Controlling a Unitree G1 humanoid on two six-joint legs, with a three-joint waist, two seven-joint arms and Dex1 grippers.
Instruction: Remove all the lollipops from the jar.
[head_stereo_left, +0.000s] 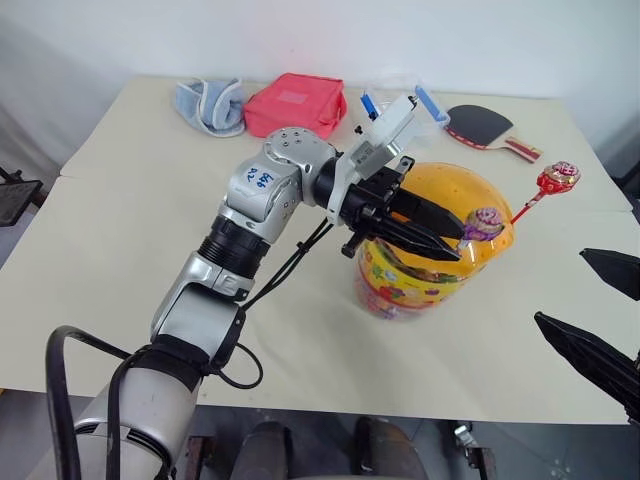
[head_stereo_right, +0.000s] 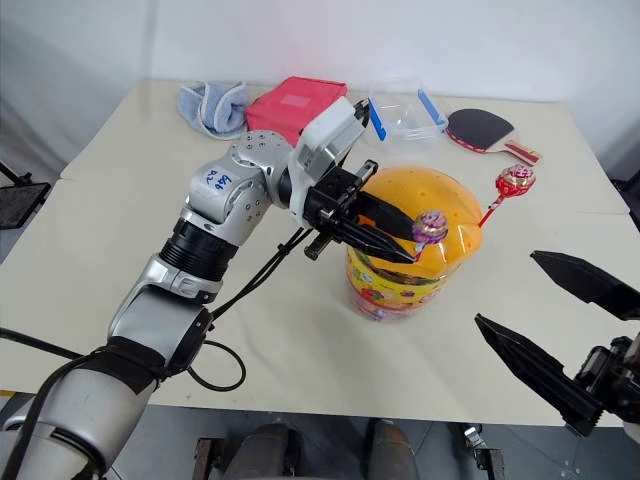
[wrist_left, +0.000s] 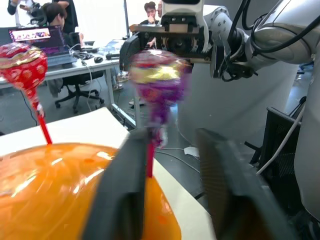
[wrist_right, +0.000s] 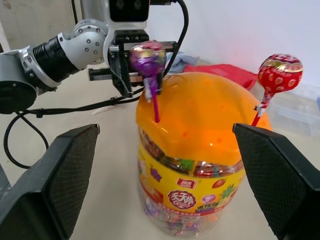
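Tabletop (head_stereo_left: 130, 230) holds 1 jar (head_stereo_left: 420, 285) with 2 lollipops (head_stereo_left: 483, 223) in its lid.

The clear plastic jar (wrist_right: 192, 185) with the domed orange lid is carrying a yellow-red label with a round red emblem of white Chinese characters, too small to read. Blue handwritten marks, illegible, are showing on the left arm's silver joint (head_stereo_left: 258, 180).

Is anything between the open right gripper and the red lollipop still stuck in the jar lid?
Nothing visible. The red lollipop stands on the jar lid's right side, open air before the right gripper. The left gripper sits at the purple lollipop.
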